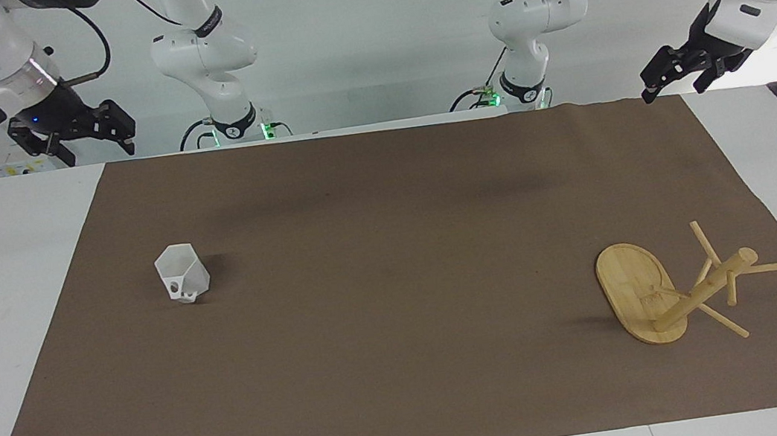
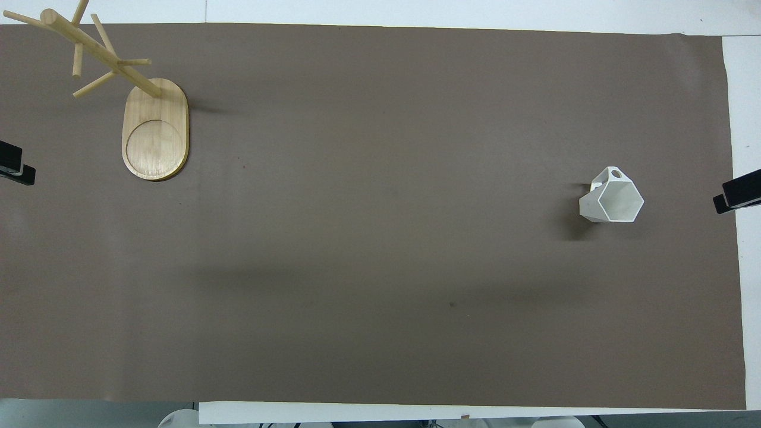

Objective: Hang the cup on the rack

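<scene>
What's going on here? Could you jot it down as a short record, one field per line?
cup: white cup stands upright on the brown mat, toward the right arm's end of the table
rack: bamboo rack stands on the mat toward the left arm's end, farther from the robots than the cup
cup on rack: not yet
left gripper: raised at its end of the table, waiting, holding nothing
right gripper: raised at its end, holding nothing

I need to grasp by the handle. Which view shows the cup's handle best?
The facing view: the cup turns its blocky, holed handle toward that camera. The overhead view shows mainly the open hexagonal rim, the handle peeking past it.
</scene>
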